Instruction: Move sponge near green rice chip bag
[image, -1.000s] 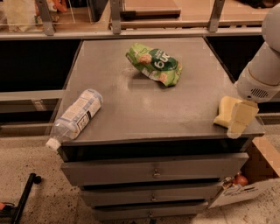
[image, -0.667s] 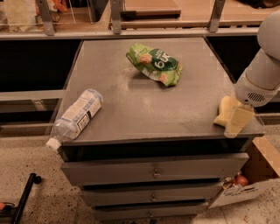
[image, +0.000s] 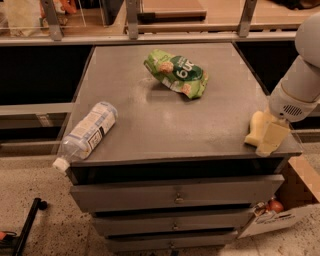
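Gripper down at the sponge, on the cabinet's corner.
The gripper (image: 267, 137) sits low over the right front corner of the cabinet top (image: 150, 125), with the pale yellow sponge (image: 253, 131) right against it. The green rice chip bag (image: 176, 73) lies well apart, behind and left of it. A clear bottle (image: 87, 132) lies farther left, its cap overhanging the edge.

Grey cabinet top (image: 150, 125), green rice chip bag (image: 176, 73), bottle (image: 87, 132), pincer (image: 265, 135) at right edge
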